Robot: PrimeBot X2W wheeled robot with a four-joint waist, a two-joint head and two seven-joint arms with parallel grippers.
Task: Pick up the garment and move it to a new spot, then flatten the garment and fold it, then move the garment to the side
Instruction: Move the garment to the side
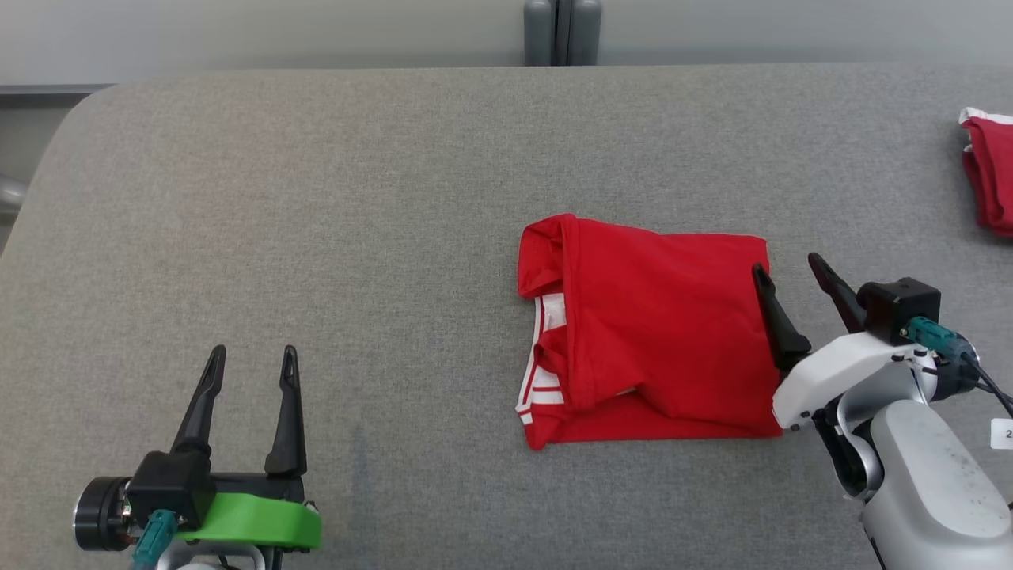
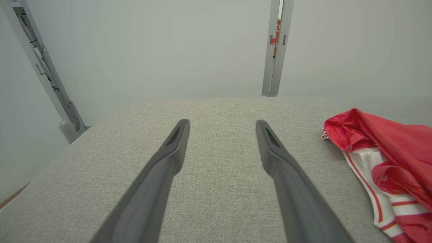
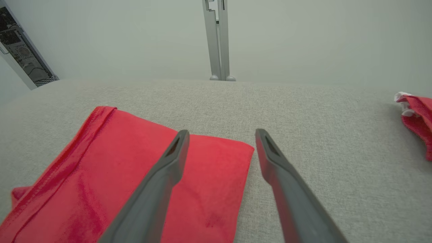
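A red garment (image 1: 649,324) with white trim lies folded into a rough rectangle on the grey table (image 1: 396,198), right of centre. Its right part shows in the right wrist view (image 3: 111,175), and its left end with the white striped trim in the left wrist view (image 2: 395,158). My right gripper (image 1: 788,274) is open over the garment's right edge, one finger above the cloth and one above bare table; nothing is between the fingers. My left gripper (image 1: 252,358) stands open at the lower left, well away from the garment, holding nothing.
A second red and white cloth (image 1: 989,174) lies at the table's far right edge, seen too in the right wrist view (image 3: 416,116). A grey post (image 1: 562,32) stands behind the table's far edge. The table's left corner is rounded.
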